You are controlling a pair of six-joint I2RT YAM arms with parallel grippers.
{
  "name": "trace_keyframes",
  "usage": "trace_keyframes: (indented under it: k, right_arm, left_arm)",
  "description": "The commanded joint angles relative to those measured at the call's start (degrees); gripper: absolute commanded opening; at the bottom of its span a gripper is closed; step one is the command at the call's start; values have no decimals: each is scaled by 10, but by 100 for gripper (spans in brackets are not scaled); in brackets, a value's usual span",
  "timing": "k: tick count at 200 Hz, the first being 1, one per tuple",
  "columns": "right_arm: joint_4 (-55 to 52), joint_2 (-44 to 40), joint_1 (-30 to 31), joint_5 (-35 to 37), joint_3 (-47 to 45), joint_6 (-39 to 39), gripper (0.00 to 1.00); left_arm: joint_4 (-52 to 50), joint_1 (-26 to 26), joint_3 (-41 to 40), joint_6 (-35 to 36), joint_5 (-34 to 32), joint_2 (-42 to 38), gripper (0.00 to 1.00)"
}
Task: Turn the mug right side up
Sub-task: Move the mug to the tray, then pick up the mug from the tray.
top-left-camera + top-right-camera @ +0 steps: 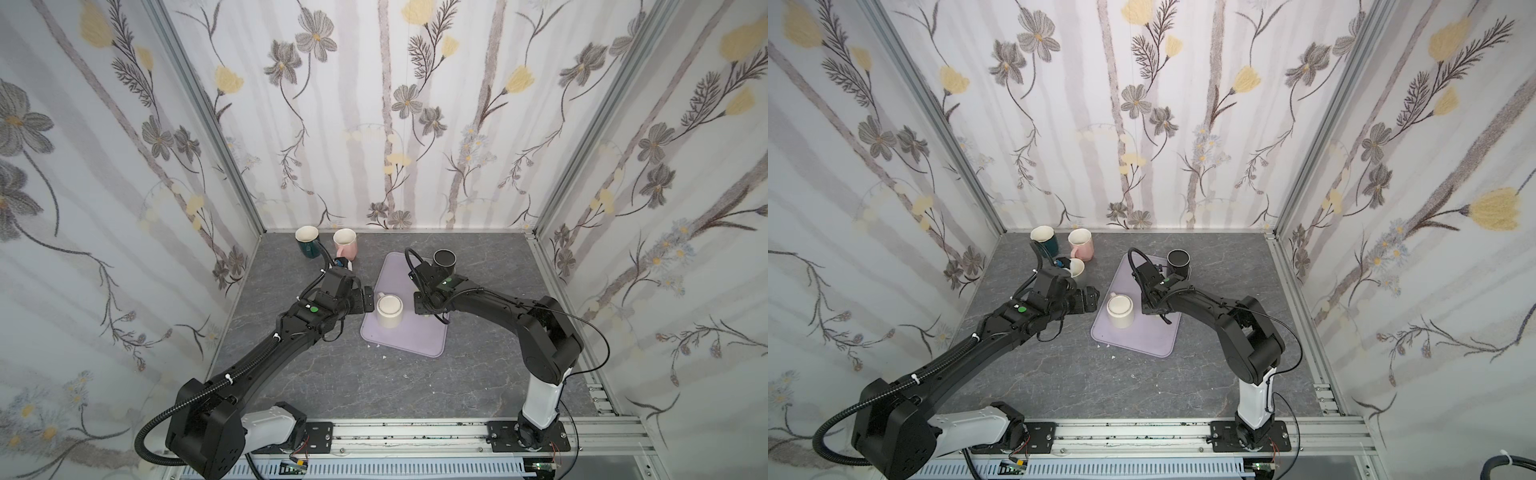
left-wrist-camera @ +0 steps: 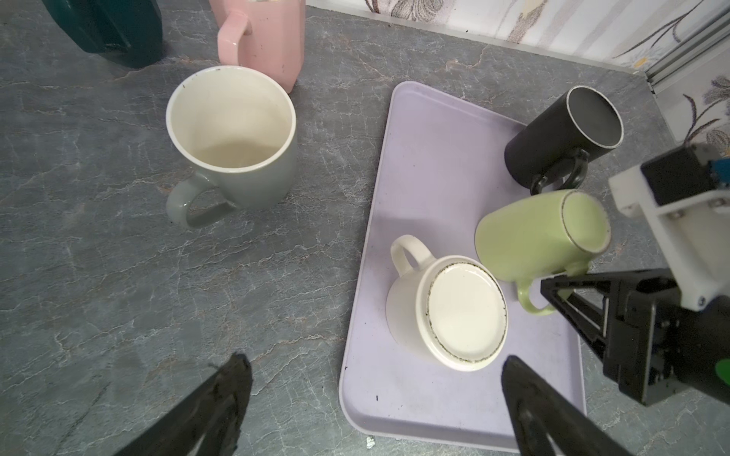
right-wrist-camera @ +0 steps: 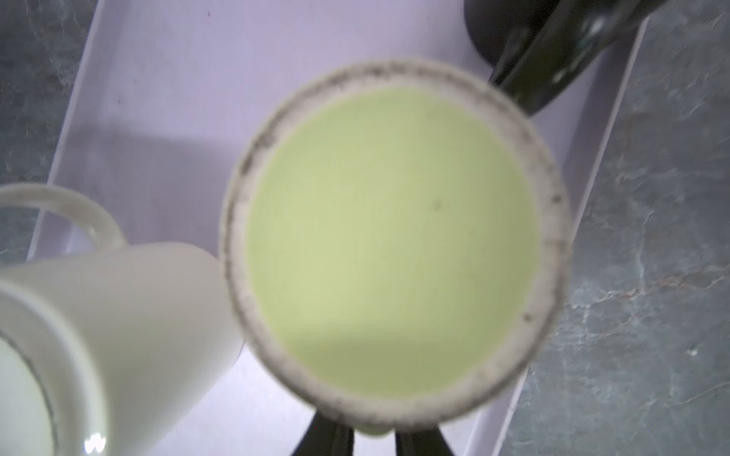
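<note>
**Top views.** Your left gripper (image 1: pixel 371 300) stood with its jaws spread wide and held nothing. It was just beside the cream mug (image 1: pixel 389 309), which sat base-up on the lavender tray (image 1: pixel 411 340). Your right gripper (image 1: pixel 424 309) pointed down over the tray's right side, near the upright black mug (image 1: pixel 444 258). Its jaws were hidden beneath the wrist.

**Left wrist view.** The left fingers (image 2: pixel 229 395) were far apart and touched nothing, and the cream mug lay beyond them. The green mug (image 2: pixel 529 241) was on the tray, just beside the cream mug and near the black mug. Its base was uppermost and its handle was at the right gripper's fingertips.

**Right wrist view.** The green mug's base faced the camera, blurred. The right fingers (image 3: pixel 328 438) stood close together on either side of the handle. You could not tell whether they pinched it or merely flanked it.
</note>
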Motion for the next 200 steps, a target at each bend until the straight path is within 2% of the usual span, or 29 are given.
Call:
trace_keyframes:
  k: [1, 50, 131, 155, 200]
  right_arm:
    - [9, -14, 3, -4, -29, 31, 36]
    - [2, -15, -1, 18, 5, 17, 37]
    - [-32, 31, -17, 37, 64, 6, 35]
    - [-37, 37, -21, 44, 71, 4, 27]
    - [-59, 55, -25, 45, 93, -12, 19]
  left_arm:
    - [12, 0, -3, -7, 1, -6, 100]
    - [12, 0, -6, -8, -1, -8, 100]
    - [13, 0, -18, -6, -15, -18, 100]
    - [13, 0, -20, -7, -15, -19, 100]
    - [14, 0, -24, -7, -15, -21, 100]
